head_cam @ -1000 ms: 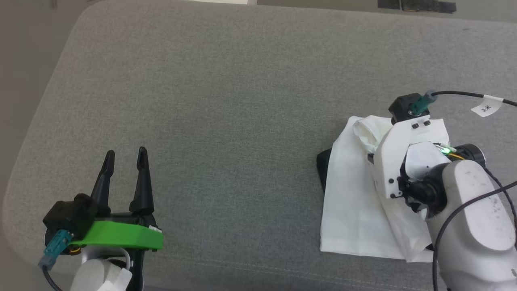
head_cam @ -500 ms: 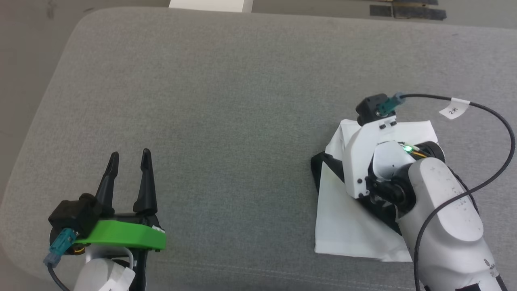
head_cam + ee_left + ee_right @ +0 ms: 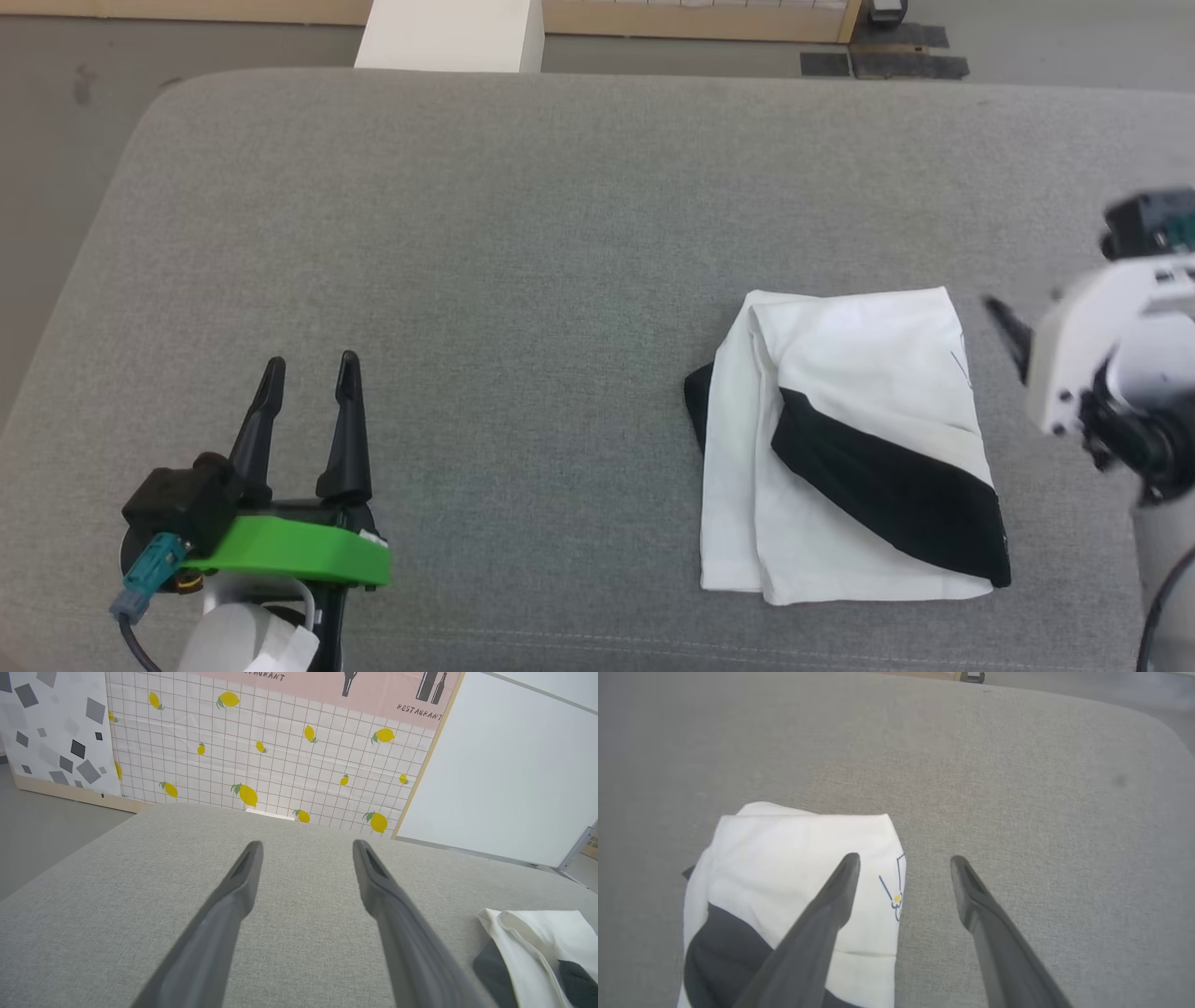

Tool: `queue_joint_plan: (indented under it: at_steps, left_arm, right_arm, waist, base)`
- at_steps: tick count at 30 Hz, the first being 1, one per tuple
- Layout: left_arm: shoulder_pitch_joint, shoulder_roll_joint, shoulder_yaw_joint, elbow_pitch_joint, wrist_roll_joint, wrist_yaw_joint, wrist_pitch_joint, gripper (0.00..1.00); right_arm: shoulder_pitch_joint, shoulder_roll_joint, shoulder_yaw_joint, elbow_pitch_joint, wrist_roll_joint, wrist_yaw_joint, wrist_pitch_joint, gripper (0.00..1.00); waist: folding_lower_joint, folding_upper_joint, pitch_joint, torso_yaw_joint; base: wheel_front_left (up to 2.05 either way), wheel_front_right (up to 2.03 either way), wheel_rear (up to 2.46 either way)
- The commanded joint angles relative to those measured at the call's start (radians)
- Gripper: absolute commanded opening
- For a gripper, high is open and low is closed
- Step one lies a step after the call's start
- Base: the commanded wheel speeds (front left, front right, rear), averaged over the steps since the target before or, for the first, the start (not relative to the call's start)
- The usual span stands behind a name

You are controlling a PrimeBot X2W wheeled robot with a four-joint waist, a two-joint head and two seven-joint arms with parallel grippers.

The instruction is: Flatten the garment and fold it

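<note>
Garment (image 3: 859,345) location, head view: you will find the garment folded into a compact stack on the grey cushion (image 3: 523,233), right of centre and near the front edge. The stack is white, with one black sleeve (image 3: 887,476) lying diagonally across its top and a second dark edge showing at its left side. The left gripper (image 3: 311,361) sits at the lower left, well apart from the garment, with its two fingers spread and nothing between them. At the right margin, one dark finger (image 3: 1006,327) of the right arm points toward the stack's right edge, just beside it and clear of the cloth; this part is blurred.

Left wrist view: the left gripper (image 3: 307,843) shows both fingers parted over bare cushion (image 3: 303,933). The garment (image 3: 537,933) lies in the lower right corner, apart from the fingers. A lemon-patterned wall (image 3: 280,765) stands beyond the cushion.

Right wrist view: the right gripper (image 3: 904,857) is spread wide and empty. Its left finger crosses in front of the garment (image 3: 798,849); you cannot tell from this view whether it touches the cloth. Its right finger lies over bare cushion (image 3: 1041,812). The small print with a yellow dot (image 3: 896,898) sits at the garment's right edge, between the two fingers.
</note>
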Motion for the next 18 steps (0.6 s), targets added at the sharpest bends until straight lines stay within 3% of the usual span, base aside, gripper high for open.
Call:
queue_joint_plan:
  at_steps: [1,11,18]
  left_arm:
    - [0.002,0.002,-0.002,-0.005,0.006,-0.001,-0.003,1.00]
    - [-0.025,-0.003,-0.009,-0.003,0.010,-0.002,-0.004,1.00]
    - [-0.038,-0.005,-0.009,0.003,0.015,-0.004,-0.004,1.00]
  right_arm:
    - [0.032,0.014,-0.019,0.008,-0.017,-0.002,0.009,1.00]
    - [0.099,0.096,-0.038,0.094,-0.091,-0.002,0.022,1.00]
    - [0.105,0.105,-0.026,0.186,-0.128,-0.002,0.021,1.00]
  waist:
    - [0.0000,0.0000,0.012,0.000]
    - [0.0000,0.0000,0.082,0.024]
    - [0.0000,0.0000,0.097,0.038]
  base:
    - [0.00,0.00,0.00]
    - [0.00,0.00,0.00]
    - [0.00,0.00,0.00]
